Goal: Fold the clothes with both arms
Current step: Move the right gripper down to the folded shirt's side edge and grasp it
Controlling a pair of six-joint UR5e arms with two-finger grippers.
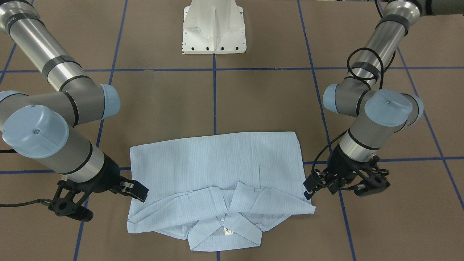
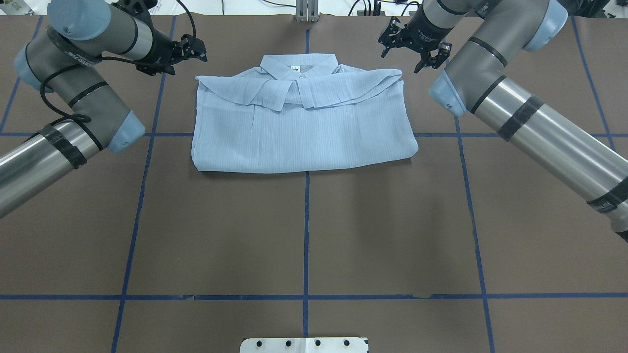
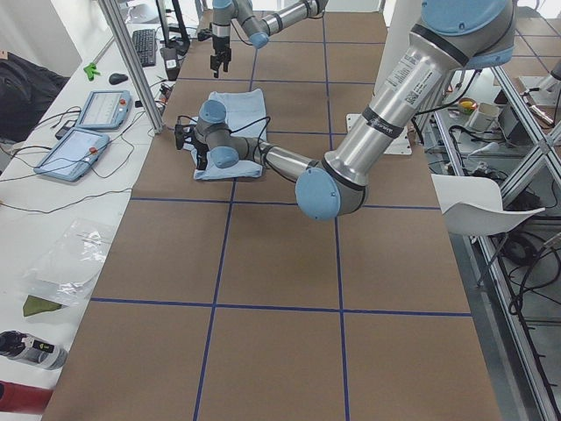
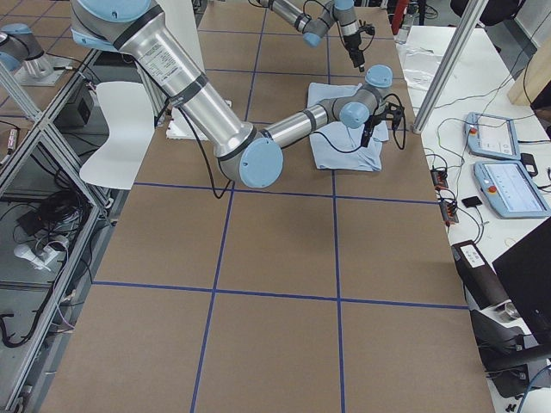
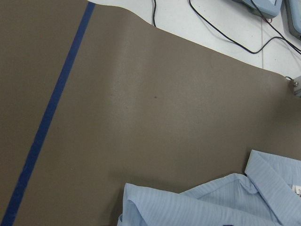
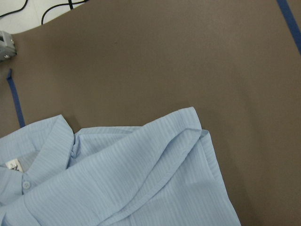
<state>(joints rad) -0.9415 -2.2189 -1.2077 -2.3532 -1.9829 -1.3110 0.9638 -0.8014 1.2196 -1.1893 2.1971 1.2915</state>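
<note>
Brown desk (image 2: 221, 235) gridded with blue tape (image 2: 306, 235), white pedestal (image 1: 214, 32) at the robot's edge. Lying flat toward the far edge, centred on a tape line: light-blue, finely striped shirt (image 2: 304, 132), folded into a tidy rectangle, collar (image 2: 299, 63) farthest out, white label (image 2: 295, 68) and small button (image 1: 221, 218) showing at the neck, sleeves doubled across the chest just below the collar. Left gripper (image 1: 340, 188) just off the left shoulder, spread wide, holding nothing. Right gripper (image 1: 105, 203) likewise beside the right shoulder, wide and empty. Beyond the far edge, white bench with tablets (image 3: 77, 151), keyboard (image 3: 145, 46) and loose cables.
</note>
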